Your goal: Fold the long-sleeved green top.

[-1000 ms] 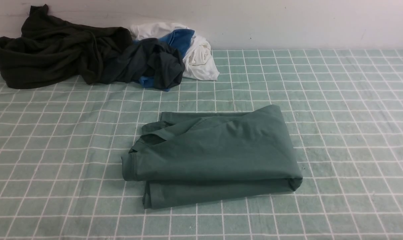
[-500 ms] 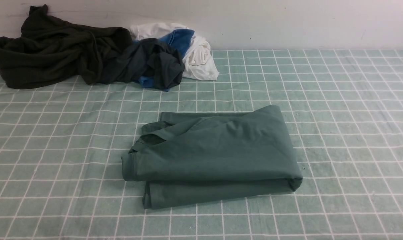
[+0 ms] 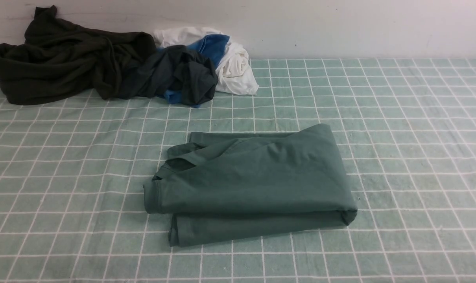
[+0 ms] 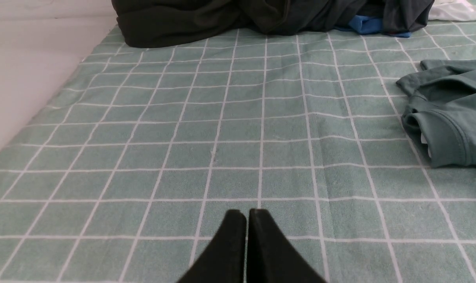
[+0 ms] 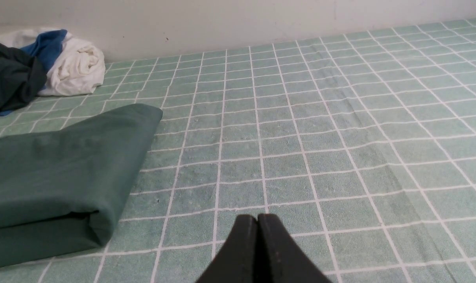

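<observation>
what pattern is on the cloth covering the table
Pale green checked cloth with thin white grid lines; clearest in the front view.

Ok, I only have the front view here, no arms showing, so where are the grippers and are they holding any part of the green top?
Observer: Neither holds it. The left gripper is shut and empty above bare checked cloth.
Operator: And the right one?
Observer: The right gripper is also shut and empty, clear of the green long-sleeved top.
Operator: Anything at the collar I can't see?
Observer: In the left wrist view, a bit of white, perhaps a label, shows inside the neck opening.
</observation>
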Robot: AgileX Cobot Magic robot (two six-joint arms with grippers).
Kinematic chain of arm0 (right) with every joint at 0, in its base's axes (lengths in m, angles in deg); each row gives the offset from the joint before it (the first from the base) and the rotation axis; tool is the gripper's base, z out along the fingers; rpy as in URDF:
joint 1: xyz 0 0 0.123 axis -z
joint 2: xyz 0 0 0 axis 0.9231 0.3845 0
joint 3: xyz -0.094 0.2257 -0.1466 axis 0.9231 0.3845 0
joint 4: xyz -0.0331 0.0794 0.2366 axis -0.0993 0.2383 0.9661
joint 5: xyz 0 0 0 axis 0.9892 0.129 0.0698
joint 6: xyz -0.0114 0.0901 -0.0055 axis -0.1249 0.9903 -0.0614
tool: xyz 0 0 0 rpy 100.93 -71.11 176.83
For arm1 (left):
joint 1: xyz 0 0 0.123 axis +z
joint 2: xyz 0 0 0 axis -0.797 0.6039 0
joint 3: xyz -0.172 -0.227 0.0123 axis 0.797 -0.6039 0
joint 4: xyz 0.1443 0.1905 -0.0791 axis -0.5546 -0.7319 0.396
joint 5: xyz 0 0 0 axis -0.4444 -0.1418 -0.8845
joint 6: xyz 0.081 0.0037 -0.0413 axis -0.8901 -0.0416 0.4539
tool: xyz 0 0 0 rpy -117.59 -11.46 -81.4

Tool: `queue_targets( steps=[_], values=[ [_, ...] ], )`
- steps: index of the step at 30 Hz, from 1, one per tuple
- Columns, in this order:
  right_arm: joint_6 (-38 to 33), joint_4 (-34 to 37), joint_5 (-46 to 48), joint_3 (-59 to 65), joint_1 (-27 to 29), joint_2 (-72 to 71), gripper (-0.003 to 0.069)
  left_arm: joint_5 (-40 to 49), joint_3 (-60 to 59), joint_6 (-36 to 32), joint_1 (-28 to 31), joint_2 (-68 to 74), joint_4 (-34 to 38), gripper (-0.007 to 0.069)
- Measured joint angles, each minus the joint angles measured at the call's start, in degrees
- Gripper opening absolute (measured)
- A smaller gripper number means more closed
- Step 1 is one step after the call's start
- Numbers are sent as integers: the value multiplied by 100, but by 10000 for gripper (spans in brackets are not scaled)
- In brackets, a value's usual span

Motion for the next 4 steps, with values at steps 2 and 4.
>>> queue_targets(
  steps=[2,4],
  values=[
    [-1,0,0,0,0,0,-14,0,0,0,0,0,0,-3],
    [-1,0,0,0,0,0,-14,0,0,0,0,0,0,-3]
  ],
)
